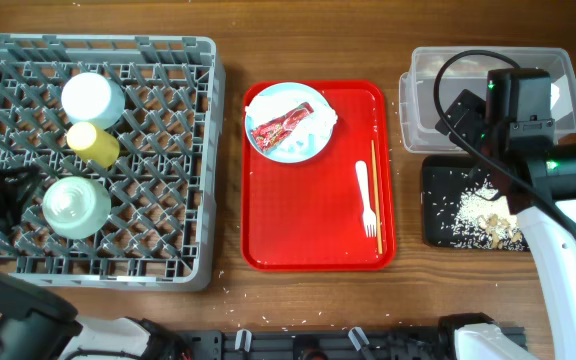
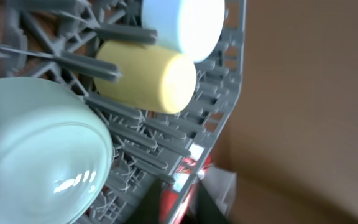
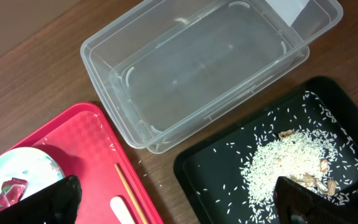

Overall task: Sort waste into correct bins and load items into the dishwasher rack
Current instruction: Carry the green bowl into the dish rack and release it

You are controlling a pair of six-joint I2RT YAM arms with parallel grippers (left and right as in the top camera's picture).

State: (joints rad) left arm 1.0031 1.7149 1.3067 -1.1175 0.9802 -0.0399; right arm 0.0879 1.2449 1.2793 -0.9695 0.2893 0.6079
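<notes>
Hovering with its fingers spread wide and nothing between them, the right gripper is hanging above the spot where the clear tub and the black tray are sitting just beside each other. The tub is lying ahead of the fingers. The black tray is sitting below and to the gripper's right, carrying a heap of rice scraps with a few brown bits mixed in.

Off to this gripper's left, a corner of the red tray is showing. On it the pale blue plate is holding the snack wrapper, with the napkin lying on the plate too. The chopstick and the white fork are lying side by side nearer the gripper.

The left gripper is reaching over the near-left part of the dishwasher rack, and its jaws are nearly shut. Closest before it the mint-green bowl is resting among the pegs, the yellow cup is standing upside down just beyond, and a pale round dish is sitting farthest off.
</notes>
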